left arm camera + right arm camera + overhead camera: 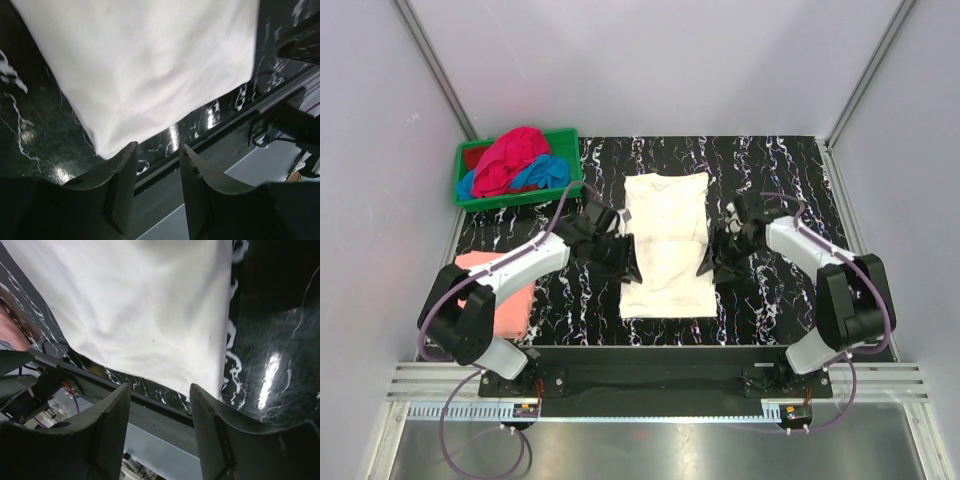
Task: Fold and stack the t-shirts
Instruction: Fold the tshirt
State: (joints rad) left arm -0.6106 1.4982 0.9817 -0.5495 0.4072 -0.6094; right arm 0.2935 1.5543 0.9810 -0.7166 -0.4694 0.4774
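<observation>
A cream t-shirt lies flat in the middle of the table as a long, narrow rectangle. My left gripper hovers at its left edge, open, with nothing between its fingers. In the left wrist view the cream t-shirt lies just beyond the left gripper. My right gripper hovers at the shirt's right edge, open and empty. The cream t-shirt also fills the right wrist view beyond the right gripper. A folded salmon-pink t-shirt lies at the left.
A green crate at the back left holds a crumpled magenta-red t-shirt and a blue one. Grey walls enclose the black marbled table. A metal rail runs along the near edge.
</observation>
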